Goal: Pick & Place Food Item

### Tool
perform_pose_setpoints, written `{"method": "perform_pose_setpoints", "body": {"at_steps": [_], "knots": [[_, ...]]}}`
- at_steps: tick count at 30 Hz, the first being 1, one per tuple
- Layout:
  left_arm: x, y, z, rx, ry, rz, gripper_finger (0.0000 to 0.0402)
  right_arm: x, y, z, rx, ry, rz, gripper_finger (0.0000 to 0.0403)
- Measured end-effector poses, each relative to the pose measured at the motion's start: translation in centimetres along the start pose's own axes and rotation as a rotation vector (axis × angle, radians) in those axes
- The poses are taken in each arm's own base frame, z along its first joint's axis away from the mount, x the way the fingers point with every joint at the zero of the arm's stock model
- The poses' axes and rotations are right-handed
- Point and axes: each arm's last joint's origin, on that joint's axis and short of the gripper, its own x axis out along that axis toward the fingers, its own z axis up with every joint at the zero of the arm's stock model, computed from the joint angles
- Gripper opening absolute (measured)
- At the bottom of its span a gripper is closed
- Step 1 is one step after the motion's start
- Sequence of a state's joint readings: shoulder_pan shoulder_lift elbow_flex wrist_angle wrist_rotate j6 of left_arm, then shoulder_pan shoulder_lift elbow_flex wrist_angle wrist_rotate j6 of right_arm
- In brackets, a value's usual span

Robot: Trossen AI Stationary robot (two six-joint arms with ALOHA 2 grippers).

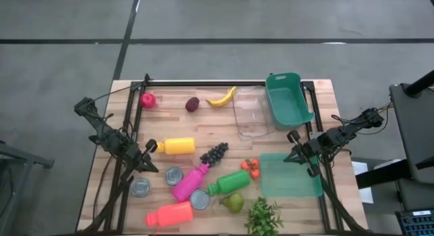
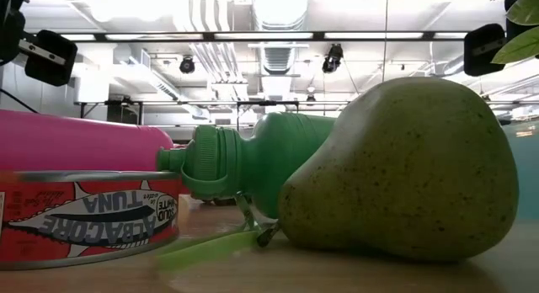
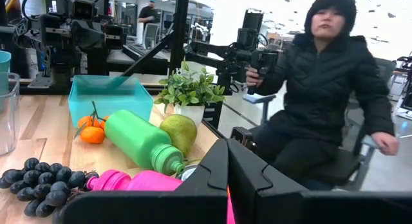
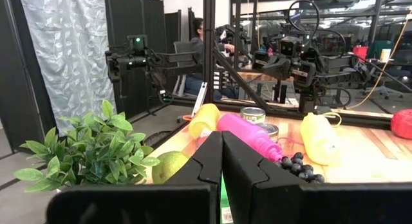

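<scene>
Nothing is picked yet: the left gripper [image 1: 150,167] and right gripper [image 1: 293,154] hang closed and empty at the table's [image 1: 319,87] sides. Food such as the banana [image 1: 222,97] and grapes [image 1: 213,153] lies between them. Next, one gripper must open over an item.

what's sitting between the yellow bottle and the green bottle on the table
In the high view, a bunch of dark grapes lies between the yellow bottle and the green bottle.
</scene>
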State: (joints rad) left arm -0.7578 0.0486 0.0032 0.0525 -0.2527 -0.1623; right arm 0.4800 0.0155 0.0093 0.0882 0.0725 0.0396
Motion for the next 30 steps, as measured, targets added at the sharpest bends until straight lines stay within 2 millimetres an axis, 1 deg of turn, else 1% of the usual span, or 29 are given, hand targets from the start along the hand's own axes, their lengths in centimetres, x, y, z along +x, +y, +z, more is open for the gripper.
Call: {"method": "perform_pose_setpoints", "body": {"at_steps": [3,8,15,20,25,27,30], "knots": [[0.0,0.0,0.0,0.0,0.0,0.0,0.0,0.0,0.0,0.1,-0.006,-0.01,-0.006,0.0008],[0.0,0.0,0.0,0.0,0.0,0.0,0.0,0.0,0.0,0.0,-0.071,-0.001,-0.007,0.0008],[0.0,0.0,0.0,0.0,0.0,0.0,0.0,0.3,-0.1,-0.1,-0.07,0.012,-0.033,0.0008],[0.0,0.0,0.0,0.0,0.0,-0.001,0.0,0.5,0.0,0.6,-0.054,-0.051,-0.032,0.0008],[0.0,0.0,0.0,0.0,0.0,-0.001,0.0,0.9,0.0,0.6,-0.129,-0.047,-0.037,0.0008],[0.0,0.0,0.0,0.0,0.0,-0.001,0.0,1.1,0.0,1.2,-0.094,-0.052,-0.041,0.0008],[0.0,0.0,0.0,0.0,0.0,0.0,0.0,1.4,0.1,3.3,-0.024,-0.034,-0.037,0.0008]]}}
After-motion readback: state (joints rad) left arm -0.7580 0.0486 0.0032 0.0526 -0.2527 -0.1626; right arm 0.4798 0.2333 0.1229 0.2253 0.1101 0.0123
